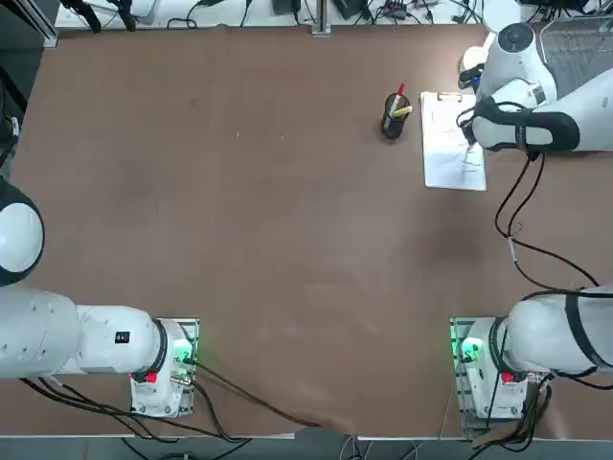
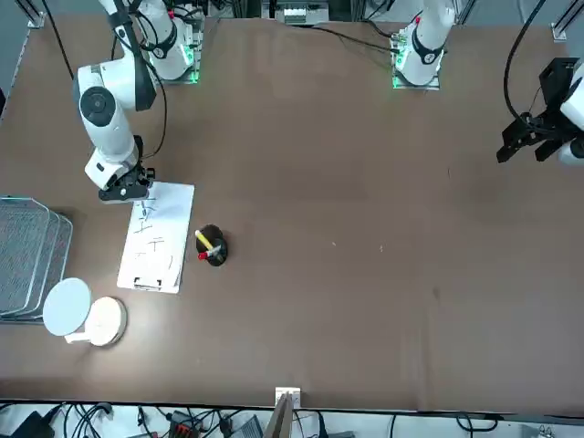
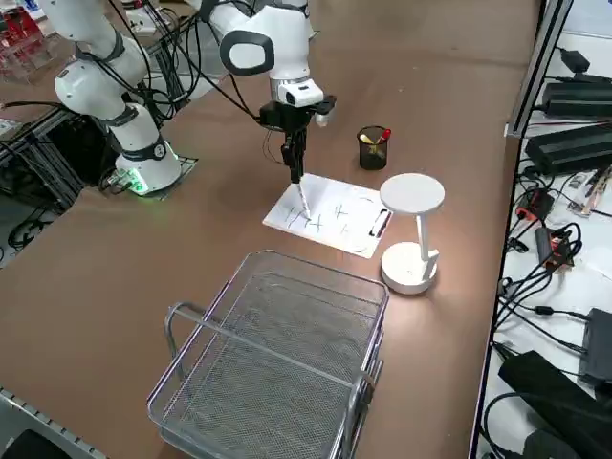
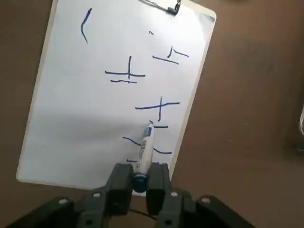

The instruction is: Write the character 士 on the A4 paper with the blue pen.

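Observation:
The A4 paper [image 4: 80, 118] lies flat on the brown table, clip at its far short edge, with several blue strokes on it. In the top view the A4 paper [image 1: 445, 165] lies at the far right. My right gripper [image 4: 140, 173] is shut on the blue pen [image 4: 146, 147], which points down with its tip touching the sheet beside the nearest marks. From the side, the right gripper [image 3: 294, 158] hangs straight over the paper [image 3: 330, 225] with the pen [image 3: 300, 196] below it. The front view shows the right gripper [image 2: 128, 190] at the paper's [image 2: 173, 228] end away from the clip.
A dark pen cup [image 1: 394, 117] with a red-tipped pen and a yellow pen stands just left of the sheet. A white desk lamp [image 3: 411, 229] stands by the clip end. A wire basket [image 3: 277, 363] sits further out at the table's right edge.

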`<state>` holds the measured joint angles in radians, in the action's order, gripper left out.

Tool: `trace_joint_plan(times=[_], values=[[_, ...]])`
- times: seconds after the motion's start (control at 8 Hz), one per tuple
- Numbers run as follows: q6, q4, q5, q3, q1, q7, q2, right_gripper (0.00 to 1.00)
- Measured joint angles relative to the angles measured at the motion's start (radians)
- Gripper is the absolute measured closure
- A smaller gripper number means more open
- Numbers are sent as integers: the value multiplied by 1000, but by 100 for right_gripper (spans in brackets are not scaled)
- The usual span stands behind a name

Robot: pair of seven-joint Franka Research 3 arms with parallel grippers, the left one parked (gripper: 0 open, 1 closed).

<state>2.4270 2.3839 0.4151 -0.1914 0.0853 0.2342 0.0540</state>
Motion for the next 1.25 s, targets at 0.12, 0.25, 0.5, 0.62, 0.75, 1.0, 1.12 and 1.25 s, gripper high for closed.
trace_joint_plan(times=[0.12, 0.25, 0.5, 0.62, 0.75, 1.0, 1.12, 1.25], values=[[-4, 2, 0, 0, 0, 2, 0, 81], [-6, 6, 0, 0, 0, 4, 0, 81], [-17, 11, 0, 0, 0, 9, -2, 81], [-22, 12, 0, -2, 0, 20, -2, 81], [-26, 12, 0, -5, 0, 31, -2, 81], [-38, 13, 0, -13, 0, 40, -2, 81], [-43, 13, 0, -14, 0, 40, -3, 81], [-48, 13, 0, -15, 0, 40, -6, 81]])
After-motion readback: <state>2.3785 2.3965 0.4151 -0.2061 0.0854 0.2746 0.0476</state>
